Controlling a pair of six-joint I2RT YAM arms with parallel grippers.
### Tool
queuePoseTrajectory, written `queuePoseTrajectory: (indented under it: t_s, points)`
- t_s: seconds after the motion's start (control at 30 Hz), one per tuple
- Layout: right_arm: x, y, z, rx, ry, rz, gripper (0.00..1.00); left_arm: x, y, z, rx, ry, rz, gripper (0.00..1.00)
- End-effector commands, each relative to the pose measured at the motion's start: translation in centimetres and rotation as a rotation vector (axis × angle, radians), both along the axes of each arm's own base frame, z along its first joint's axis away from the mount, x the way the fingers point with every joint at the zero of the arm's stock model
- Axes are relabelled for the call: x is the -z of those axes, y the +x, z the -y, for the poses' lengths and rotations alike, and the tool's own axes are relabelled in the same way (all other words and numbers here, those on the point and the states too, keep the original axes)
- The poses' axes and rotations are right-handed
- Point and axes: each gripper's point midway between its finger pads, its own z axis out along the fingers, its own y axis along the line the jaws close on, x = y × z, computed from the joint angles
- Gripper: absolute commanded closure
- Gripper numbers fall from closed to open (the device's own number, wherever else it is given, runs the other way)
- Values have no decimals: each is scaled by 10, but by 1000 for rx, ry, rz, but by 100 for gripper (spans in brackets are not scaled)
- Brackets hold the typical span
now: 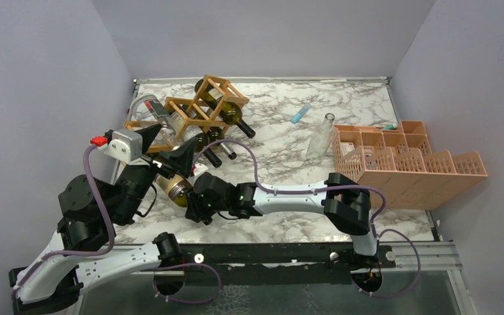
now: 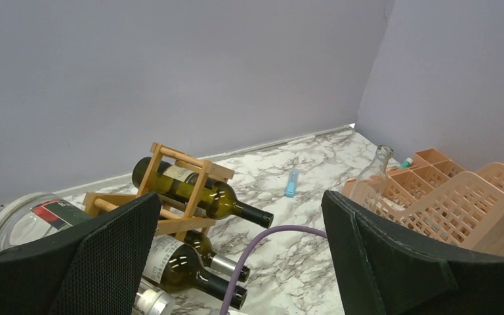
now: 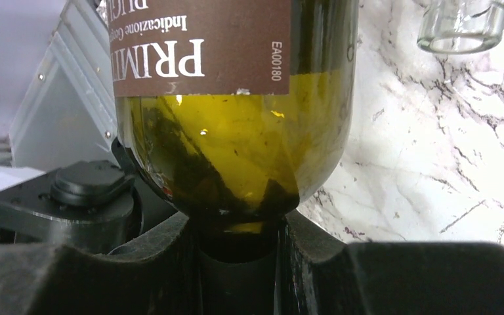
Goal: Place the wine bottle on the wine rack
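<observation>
The wooden wine rack [image 1: 200,108] stands at the back left with several dark bottles lying in it; it also shows in the left wrist view [image 2: 184,187]. My right gripper [image 1: 195,205] is shut on the neck of a green wine bottle [image 1: 174,187] with a brown label, which lies low in front of the rack. In the right wrist view the bottle [image 3: 236,131] fills the frame and the gripper [image 3: 237,262] clamps its neck. My left gripper [image 1: 164,149] is open and empty, hovering above that bottle; in its own view the gripper [image 2: 243,262] faces the rack.
A salmon-pink gridded crate [image 1: 407,164] stands at the right. A clear empty glass bottle [image 1: 320,138] stands beside it. A small blue object [image 1: 300,113] lies at the back. A glass bottle lies in the left part of the rack. A purple cable [image 1: 249,157] arcs over the table.
</observation>
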Motion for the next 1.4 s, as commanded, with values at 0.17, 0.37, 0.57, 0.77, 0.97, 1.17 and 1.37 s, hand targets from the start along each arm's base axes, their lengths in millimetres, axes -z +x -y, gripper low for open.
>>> queuePoseTrajectory:
  t_s: [0.17, 0.37, 0.57, 0.77, 0.97, 1.17, 1.37]
  points:
    - [-49, 30, -31, 126, 85, 84, 83, 3, 1, 0, -9, 19, -12, 1]
    - [-54, 47, -39, 174, 65, 150, 74, 1, 2, 2, -9, 26, -11, 1]
    - [-62, 56, -50, 186, 74, 183, 71, 4, 4, 5, -10, 43, -17, 1]
    - [-63, 60, -49, 200, 58, 198, 65, 6, 5, 7, -10, 51, -22, 1]
    - [-67, 62, -48, 208, 62, 212, 61, 7, 7, 9, -12, 60, -24, 1]
    - [-76, 64, -49, 218, 93, 222, 54, 9, 7, 7, -21, 61, -25, 1]
    - [-77, 67, -53, 221, 97, 231, 56, 8, 7, 6, -25, 64, -24, 1]
